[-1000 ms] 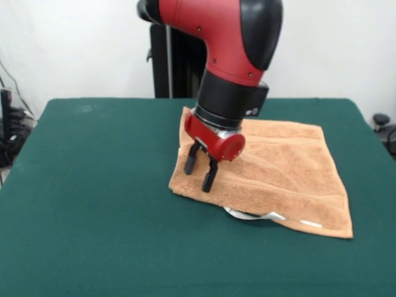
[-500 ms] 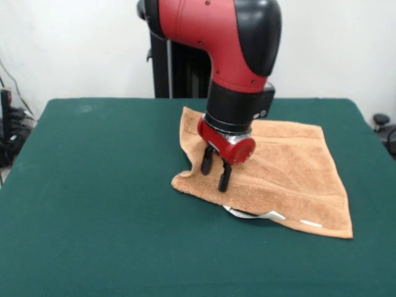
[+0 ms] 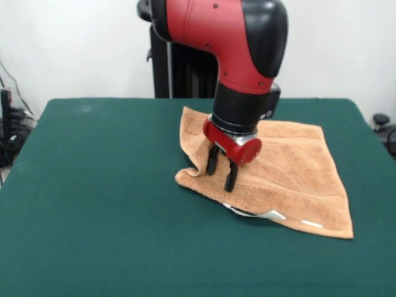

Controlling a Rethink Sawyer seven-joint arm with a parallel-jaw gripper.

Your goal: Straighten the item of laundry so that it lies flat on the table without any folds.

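Observation:
The tan-orange towel (image 3: 291, 167) lies right of the middle of the dark green table (image 3: 93, 185). Its left part is rumpled, with a raised fold along the left edge and a small crease at the left corner. Its near edge is lifted a little, and white labels (image 3: 273, 215) show there. My gripper (image 3: 221, 173) points down onto the towel's left part, near the left corner. The fingers (image 3: 230, 179) stand apart, with their tips on or in the cloth. I see no cloth pinched between them.
The robot's black pedestal (image 3: 179, 68) stands behind the table's far edge. Dark cables and gear (image 3: 11, 130) sit past the left edge, and a dark object (image 3: 383, 127) past the right edge. Bare green tabletop stretches left of the towel and in front of it.
My gripper has moved to the right across the towel's left part. The towel's left corner has shifted slightly right with it and has bunched up more.

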